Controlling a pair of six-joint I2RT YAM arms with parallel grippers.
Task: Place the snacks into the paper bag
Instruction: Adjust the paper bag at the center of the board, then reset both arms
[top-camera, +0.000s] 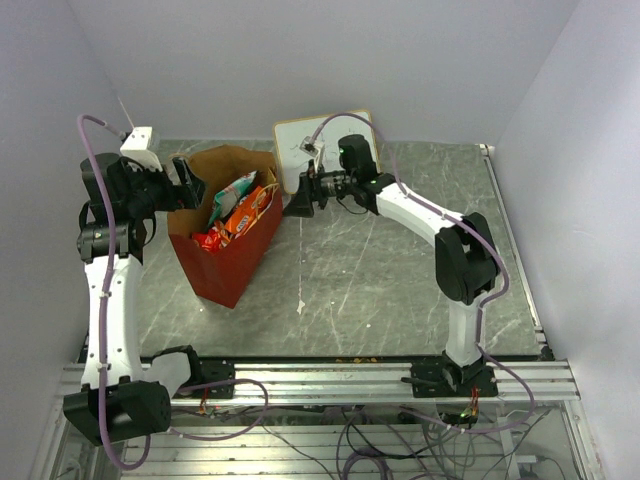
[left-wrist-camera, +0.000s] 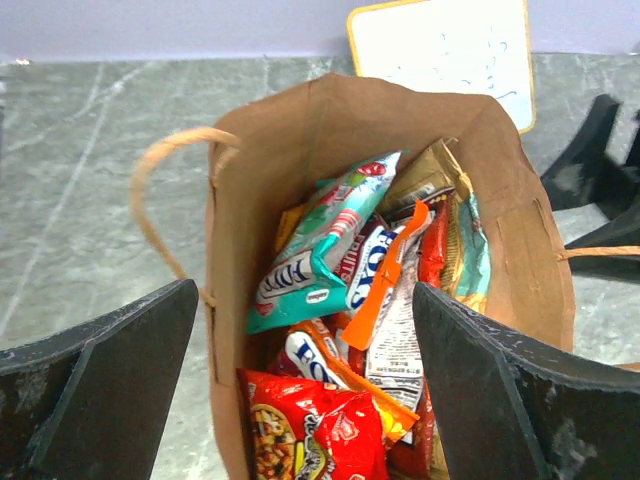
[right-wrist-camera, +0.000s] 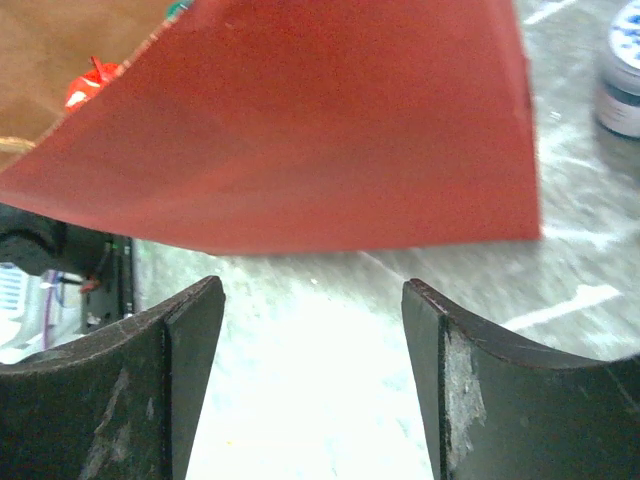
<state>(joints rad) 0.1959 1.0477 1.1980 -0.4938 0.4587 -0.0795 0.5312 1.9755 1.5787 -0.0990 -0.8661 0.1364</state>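
The paper bag (top-camera: 232, 262) stands open on the table, red outside and brown inside. The snacks (top-camera: 236, 210) lie piled inside it. In the left wrist view the bag's brown wall (left-wrist-camera: 520, 230) surrounds a teal packet (left-wrist-camera: 305, 275), an orange packet (left-wrist-camera: 385, 285) and a red chip bag (left-wrist-camera: 320, 430). My left gripper (top-camera: 190, 187) is open and empty above the bag's left rim (left-wrist-camera: 305, 335). My right gripper (top-camera: 297, 203) is open and empty just outside the bag's right wall; it faces the red wall (right-wrist-camera: 300, 120), fingertips apart (right-wrist-camera: 312, 300).
A small whiteboard (top-camera: 325, 148) with a yellow frame leans at the back wall behind the bag. A twisted paper handle (left-wrist-camera: 150, 200) sticks out to the bag's left. A small round jar (right-wrist-camera: 622, 70) shows blurred at the right wrist view's edge.
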